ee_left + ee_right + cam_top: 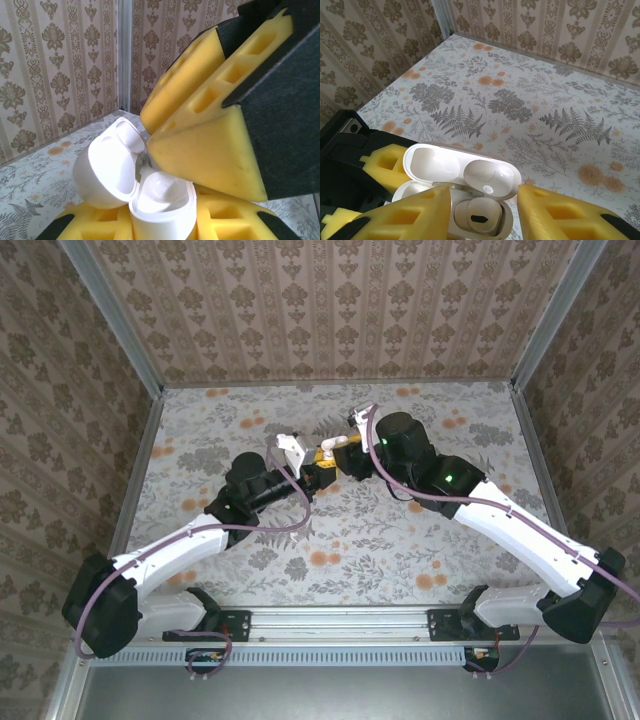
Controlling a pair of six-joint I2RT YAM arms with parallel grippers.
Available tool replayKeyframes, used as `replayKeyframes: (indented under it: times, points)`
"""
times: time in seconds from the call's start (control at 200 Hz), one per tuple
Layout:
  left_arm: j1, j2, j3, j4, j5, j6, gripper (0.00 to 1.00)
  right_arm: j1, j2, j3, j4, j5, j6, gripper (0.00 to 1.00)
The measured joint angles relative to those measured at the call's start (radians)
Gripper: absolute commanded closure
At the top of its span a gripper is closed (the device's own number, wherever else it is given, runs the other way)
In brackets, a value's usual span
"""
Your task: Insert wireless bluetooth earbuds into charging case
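Note:
The charging case (162,212) is white and stands upright with its lid (107,170) swung open. My left gripper (162,222) is shut on its body, with yellow foam fingers (227,220) on either side. One white earbud (480,217) sits in the case's right socket, its dark oval opening facing up. The left socket is partly hidden behind a finger, and the second earbud is out of view. My right gripper (484,197) hangs open just over the case, one finger (405,215) on each side of the seated earbud. In the top view both grippers (335,460) meet above mid-table.
The floral-patterned table (530,100) stretches behind the case. Patterned walls (330,310) close in the back and both sides, with a metal corner post (123,55) at the far left. Purple cables (300,510) loop along both arms.

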Motion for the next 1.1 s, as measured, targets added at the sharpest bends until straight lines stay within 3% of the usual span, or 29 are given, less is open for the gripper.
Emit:
replayKeyframes:
  times: [0.25,0.635,0.875,1.095]
  points:
    - [0.0,-0.002,0.0,0.001,-0.001,0.0,0.75,-0.006,-0.012,-0.002,0.0,-0.052,0.022,0.42]
    - [0.0,-0.002,0.003,0.002,-0.001,0.0,0.75,-0.097,-0.018,-0.002,0.005,-0.26,0.174,0.41]
    - [0.0,-0.002,0.004,0.003,0.0,0.0,0.75,-0.121,-0.018,-0.002,0.018,-0.321,0.256,0.48]
    - [0.0,-0.002,0.004,0.003,0.0,0.001,0.75,-0.134,-0.021,-0.003,0.018,-0.306,0.309,0.66]
